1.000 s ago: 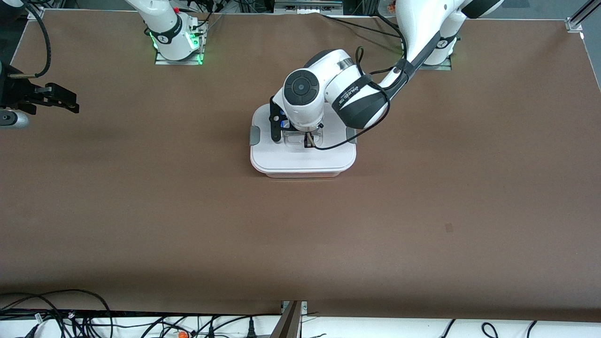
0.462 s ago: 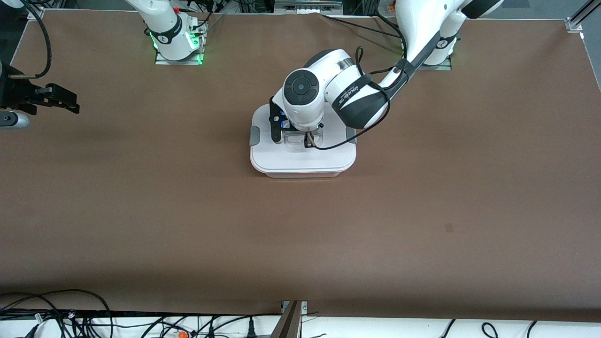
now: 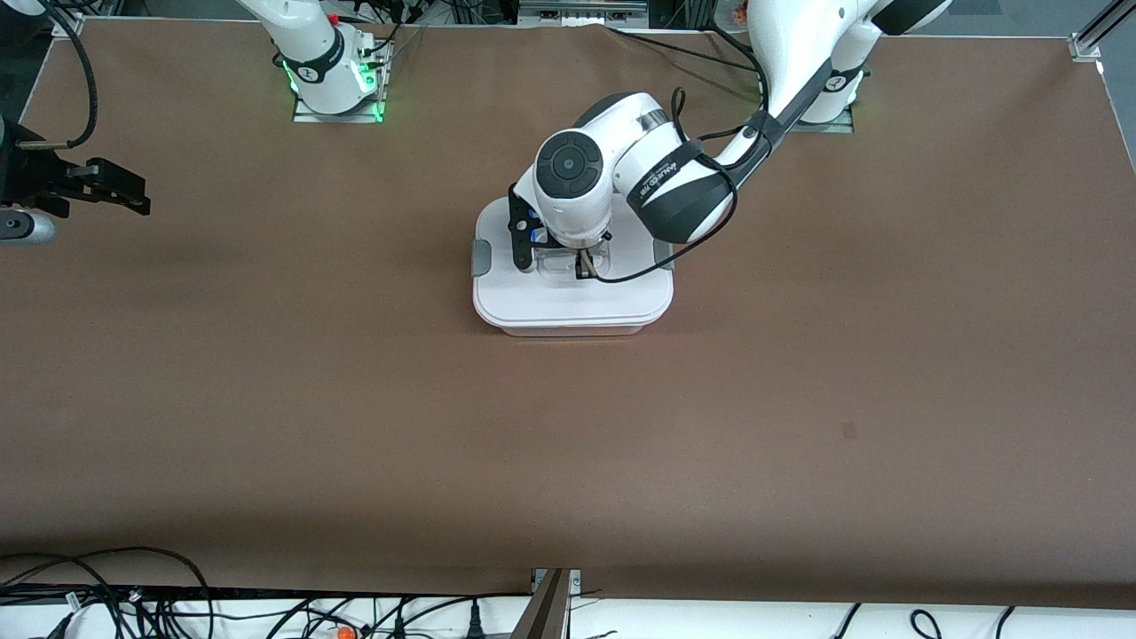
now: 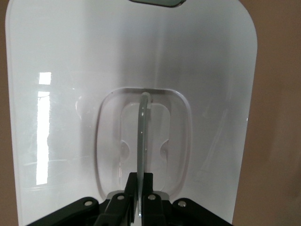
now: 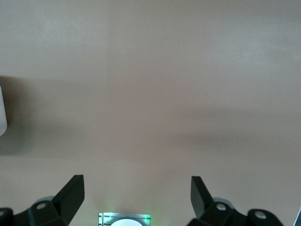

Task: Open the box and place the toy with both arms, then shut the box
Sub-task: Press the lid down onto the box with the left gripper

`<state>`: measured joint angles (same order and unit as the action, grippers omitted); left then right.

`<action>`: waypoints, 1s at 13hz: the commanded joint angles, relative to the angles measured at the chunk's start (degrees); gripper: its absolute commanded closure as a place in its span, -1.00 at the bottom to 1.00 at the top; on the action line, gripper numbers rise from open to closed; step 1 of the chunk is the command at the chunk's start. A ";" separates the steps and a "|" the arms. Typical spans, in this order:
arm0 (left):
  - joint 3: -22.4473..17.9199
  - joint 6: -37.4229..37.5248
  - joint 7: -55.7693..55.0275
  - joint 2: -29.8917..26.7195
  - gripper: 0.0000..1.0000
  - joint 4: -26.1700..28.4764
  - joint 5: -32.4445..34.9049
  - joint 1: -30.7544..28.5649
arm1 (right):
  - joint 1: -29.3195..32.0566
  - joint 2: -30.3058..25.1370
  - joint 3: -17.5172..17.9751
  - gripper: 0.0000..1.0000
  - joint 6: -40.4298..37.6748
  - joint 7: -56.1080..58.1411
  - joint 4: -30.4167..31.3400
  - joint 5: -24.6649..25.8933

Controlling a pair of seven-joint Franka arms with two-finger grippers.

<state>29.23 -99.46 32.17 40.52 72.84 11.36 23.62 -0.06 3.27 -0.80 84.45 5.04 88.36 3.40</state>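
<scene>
The box [image 3: 572, 306] stands in the middle of the table with its flat white lid [image 4: 70, 70] lying on it and a grey clip [image 3: 480, 257] at each end. My left gripper [image 3: 581, 266] is down on the lid, shut on the thin clear handle [image 4: 142, 122] that stands upright in the lid's recess. Its two black fingers [image 4: 151, 181] press against the handle from both sides. My right gripper [image 3: 133, 197] waits open over the right arm's end of the table, with only bare table between its fingers [image 5: 70, 193]. The toy is out of view.
The right arm's base [image 3: 335, 84] with its green light stands at the table's edge farthest from the front camera. Loose cables [image 3: 133, 603] lie along the edge nearest to it. A small dark mark [image 3: 848, 431] is on the brown tabletop.
</scene>
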 commanded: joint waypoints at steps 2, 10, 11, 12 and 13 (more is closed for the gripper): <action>-0.05 0.58 -2.19 1.05 1.00 -2.27 0.42 0.64 | 0.68 0.33 0.71 -1.00 -0.42 0.41 -1.44 0.11; -0.05 0.50 -4.75 1.49 0.87 -2.09 0.50 1.96 | 0.59 0.33 0.80 -1.00 -0.42 0.32 -1.44 0.11; -0.05 0.50 -4.05 1.49 0.73 -2.09 0.50 1.61 | 0.59 0.33 0.80 -1.00 -0.42 0.32 -1.44 0.11; -0.05 0.50 -3.78 1.49 0.76 -2.18 0.50 1.52 | 0.59 0.33 0.80 -1.00 -0.42 0.32 -1.44 0.11; -0.05 0.58 -3.69 1.40 0.77 -2.18 0.50 1.34 | 0.59 0.33 0.80 -1.00 -0.42 0.32 -1.44 0.11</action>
<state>29.16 -99.43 29.07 40.80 72.84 11.36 24.50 -0.07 3.27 -0.62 84.45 5.04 88.09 3.40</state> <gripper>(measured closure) 0.859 0.000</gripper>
